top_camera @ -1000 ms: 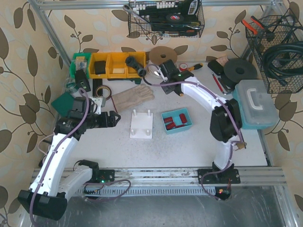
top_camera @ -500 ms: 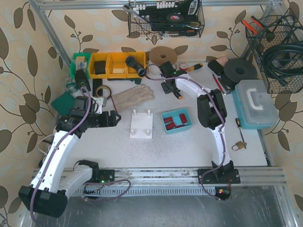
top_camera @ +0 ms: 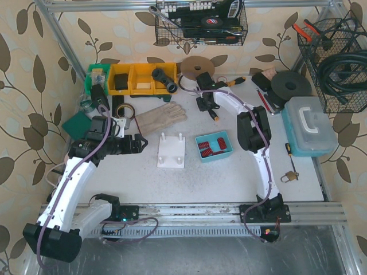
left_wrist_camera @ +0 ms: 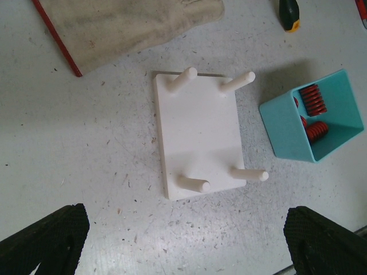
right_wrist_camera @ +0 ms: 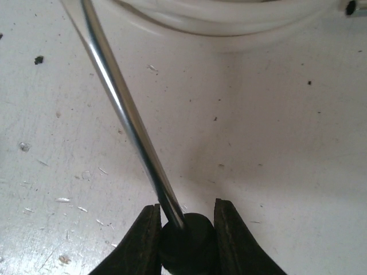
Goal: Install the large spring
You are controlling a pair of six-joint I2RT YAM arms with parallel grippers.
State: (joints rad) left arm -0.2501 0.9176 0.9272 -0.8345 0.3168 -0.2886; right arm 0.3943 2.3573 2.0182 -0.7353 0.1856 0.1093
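Note:
A white peg board (top_camera: pixel 171 152) with four pegs lies mid-table and also shows in the left wrist view (left_wrist_camera: pixel 198 134). Right of it stands a teal bin (top_camera: pixel 225 150) holding several red springs (left_wrist_camera: pixel 314 100). My left gripper (top_camera: pixel 137 143) is open and empty, with its fingers (left_wrist_camera: pixel 51 240) spread wide just short of the board. My right gripper (top_camera: pixel 206 103) is at the back of the table. There its fingers (right_wrist_camera: pixel 143 240) are shut on the black collar of a screwdriver, whose steel shaft (right_wrist_camera: pixel 123 109) runs up and to the left.
A tan glove (top_camera: pixel 160 117) lies behind the board. Yellow bins (top_camera: pixel 140 78) and a tape roll (top_camera: pixel 123 110) stand at the back left. A teal toolbox (top_camera: pixel 309 123) and a padlock (top_camera: pixel 288 175) are at the right. A white cable coil (right_wrist_camera: pixel 229 17) lies beyond the screwdriver.
The right arm's elbow has folded back and left, uncovering the padlock. Its gripper has stayed near the screwdriver at the back. The left arm has barely moved.

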